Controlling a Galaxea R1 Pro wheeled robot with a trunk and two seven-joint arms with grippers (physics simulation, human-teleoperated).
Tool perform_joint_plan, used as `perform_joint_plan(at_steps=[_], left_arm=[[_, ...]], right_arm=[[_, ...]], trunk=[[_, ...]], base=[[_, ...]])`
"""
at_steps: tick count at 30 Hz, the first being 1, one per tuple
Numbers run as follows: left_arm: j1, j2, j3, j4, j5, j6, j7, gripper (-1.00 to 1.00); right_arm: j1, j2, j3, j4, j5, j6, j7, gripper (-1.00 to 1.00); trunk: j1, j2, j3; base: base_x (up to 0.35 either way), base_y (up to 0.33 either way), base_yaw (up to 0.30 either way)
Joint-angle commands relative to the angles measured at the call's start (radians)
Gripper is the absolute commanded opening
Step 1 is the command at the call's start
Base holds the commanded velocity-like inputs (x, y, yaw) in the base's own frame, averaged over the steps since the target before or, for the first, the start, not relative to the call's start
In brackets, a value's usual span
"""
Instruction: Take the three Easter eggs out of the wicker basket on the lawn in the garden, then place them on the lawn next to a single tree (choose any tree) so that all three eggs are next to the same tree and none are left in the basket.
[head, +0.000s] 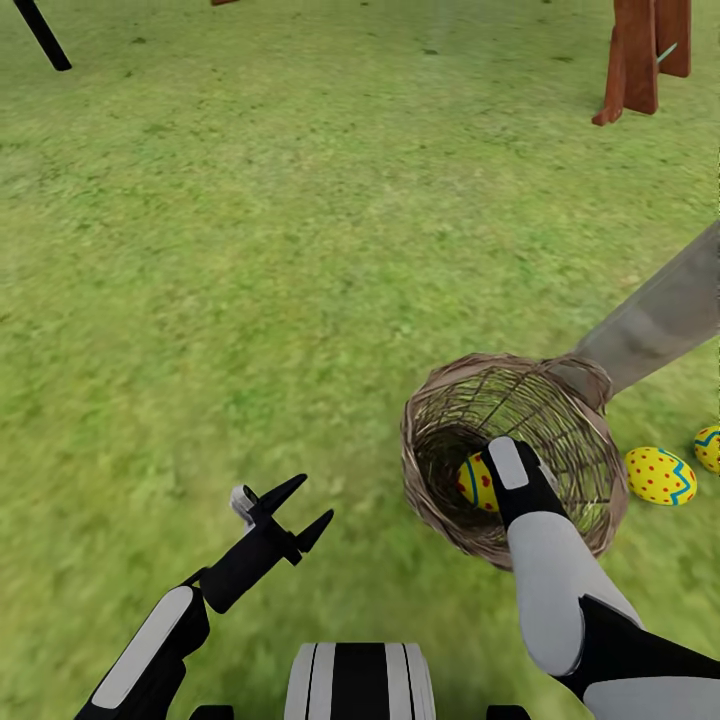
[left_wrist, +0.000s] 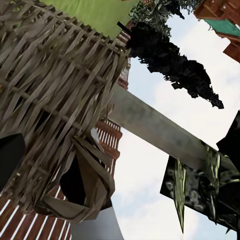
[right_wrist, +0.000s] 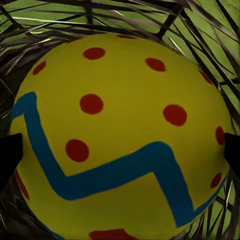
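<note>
Head view: my right gripper (head: 497, 478) reaches down into the wicker basket (head: 590, 450); an egg (head: 474, 482) lies just left of it. My left gripper (head: 297, 511) hangs open, empty.

Right wrist view: the egg (right_wrist: 120, 135) sits between spread fingertips (right_wrist: 10, 155); whether they grip it, I cannot tell.

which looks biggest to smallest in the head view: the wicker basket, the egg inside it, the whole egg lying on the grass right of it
1. wicker basket, clearly largest.
2. egg on the grass.
3. egg inside the basket. It looks smallest, but the right arm covers part of it, so ranks 2 and 3 are unsure.
</note>
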Motion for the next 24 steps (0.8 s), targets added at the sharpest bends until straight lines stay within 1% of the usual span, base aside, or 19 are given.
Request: perform_joint_plan(at_steps=[1, 5, 21, 24], left_arm=[[0.0, 0.001, -0.002, 0.0, 0.003, 0.002, -0.003, 1.0], [0.0, 0.001, -0.002, 0.0, 0.003, 0.002, -0.003, 1.0], [0.0, 0.001, -0.002, -0.001, 0.003, 0.003, -0.001, 1.0], [0.0, 0.002, -0.002, -0.004, 0.003, 0.008, 0.0, 1.0]], right_arm=[[0.0, 0.001, -0.005, 0.042, -0.007, 0.008, -0.003, -1.0], [0.0, 0.002, -0.005, 0.042, -0.007, 0.008, -0.004, -1.0], [0.0, 0.004, -0.003, 0.034, -0.007, 0.009, -0.003, -1.0], [0.0, 0.004, 0.002, 0.035, -0.005, 0.009, -0.002, -1.0]], trunk=[[0.0, 0.0, -0.001], [0.0, 0.0, -0.001], [-0.007, 0.004, 0.061], [-0.009, 0.004, 0.073]], base=[[0.0, 0.0, 0.0], [0.0, 0.0, 0.0], [0.0, 0.0, 0.0], [0.0, 0.0, 0.0]])
